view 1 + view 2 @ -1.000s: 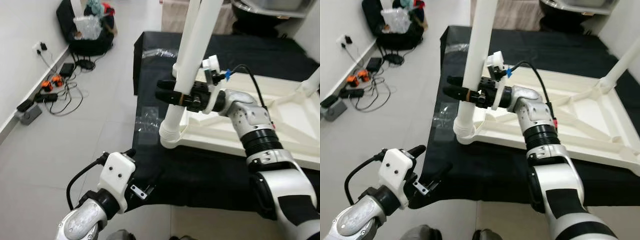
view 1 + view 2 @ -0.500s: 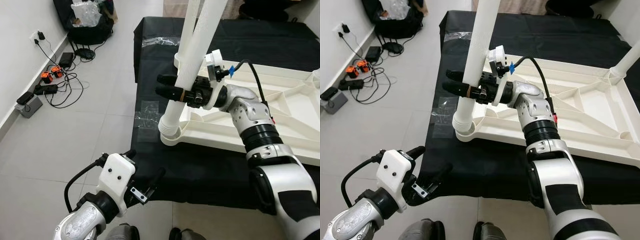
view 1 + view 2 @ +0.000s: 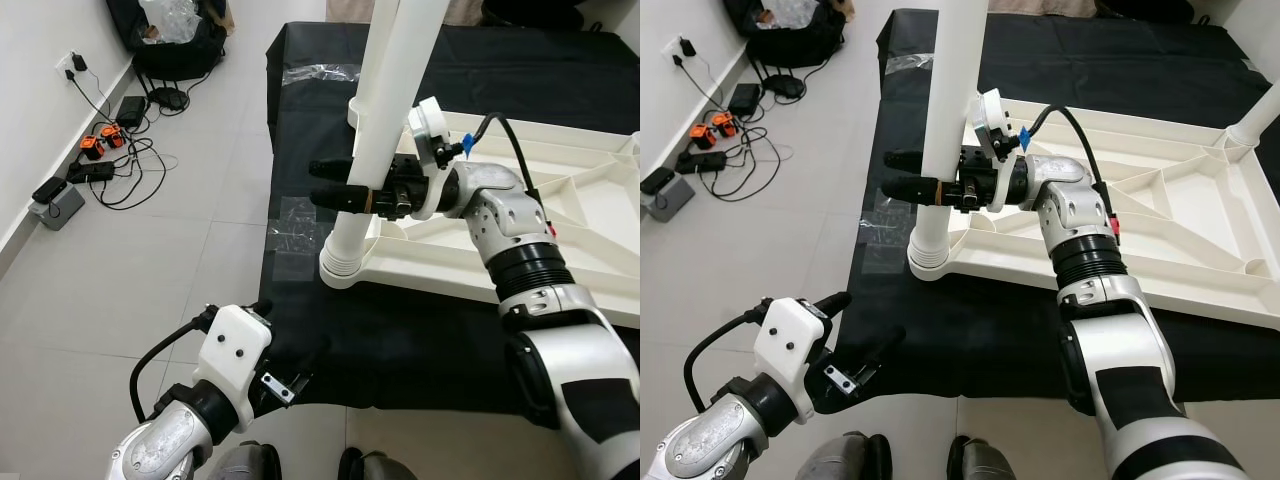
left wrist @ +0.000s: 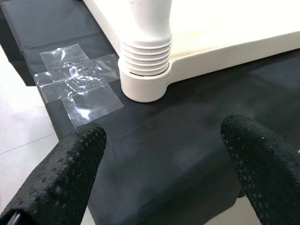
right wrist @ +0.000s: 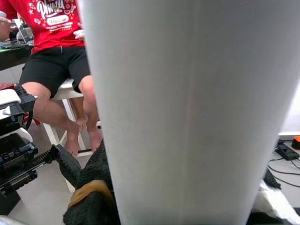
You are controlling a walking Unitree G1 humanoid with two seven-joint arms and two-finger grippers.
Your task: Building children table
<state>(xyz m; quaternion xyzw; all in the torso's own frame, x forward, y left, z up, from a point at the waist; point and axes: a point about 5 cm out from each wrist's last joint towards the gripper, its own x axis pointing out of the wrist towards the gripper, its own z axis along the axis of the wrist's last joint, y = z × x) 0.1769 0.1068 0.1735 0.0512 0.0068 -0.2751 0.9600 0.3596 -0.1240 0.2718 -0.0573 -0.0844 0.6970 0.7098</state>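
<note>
Centre frame, the right gripper (image 3: pixel 345 189) clamps the white table leg (image 3: pixel 385 110), whose long axis rises nearly upright from the corner socket (image 3: pixel 343 266) of the upturned tabletop (image 3: pixel 560 225). Lower left, the left gripper (image 4: pixel 164 173) hangs wide, empty, well apart from the leg.

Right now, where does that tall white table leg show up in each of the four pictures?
Left eye: the white table leg stands upper middle, with the right hand closed around it.
Right eye: upper middle.
Left wrist: its ribbed base at the top.
Right wrist: close up, across the middle.
Shared landmark: the black cloth.
</note>
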